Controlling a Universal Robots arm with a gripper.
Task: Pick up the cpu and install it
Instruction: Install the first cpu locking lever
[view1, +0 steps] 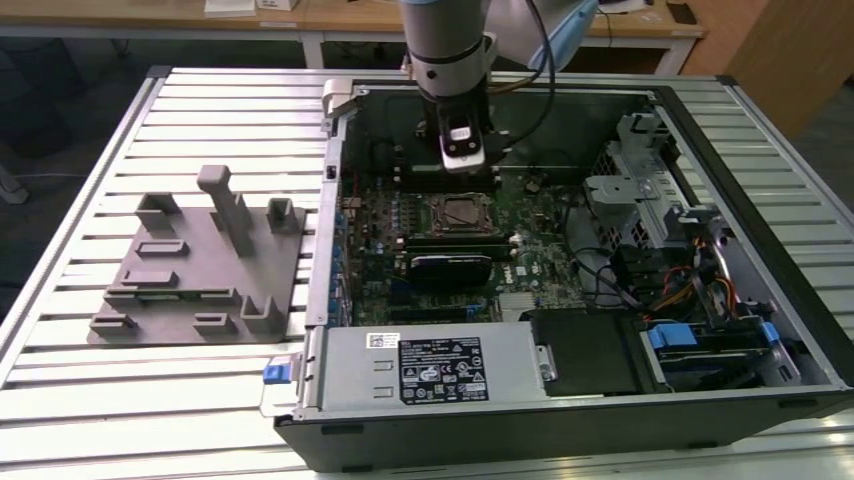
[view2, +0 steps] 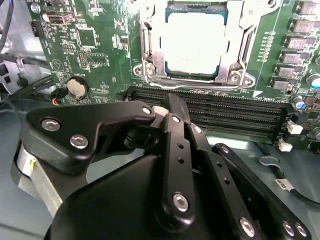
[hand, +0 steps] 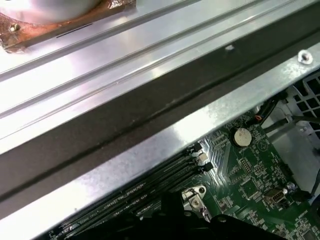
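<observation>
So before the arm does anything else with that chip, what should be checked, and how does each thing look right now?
1. The cpu lies inside the socket frame: ok.
2. The cpu's edges run square to the socket frame: ok.
3. The cpu is pressed fully flat in its seat: cannot tell.
4. The gripper is apart from the cpu, over the memory slots: ok.
5. The socket frame is latched down: cannot tell.
6. Nothing lies on the cpu's metal top: ok.
</observation>
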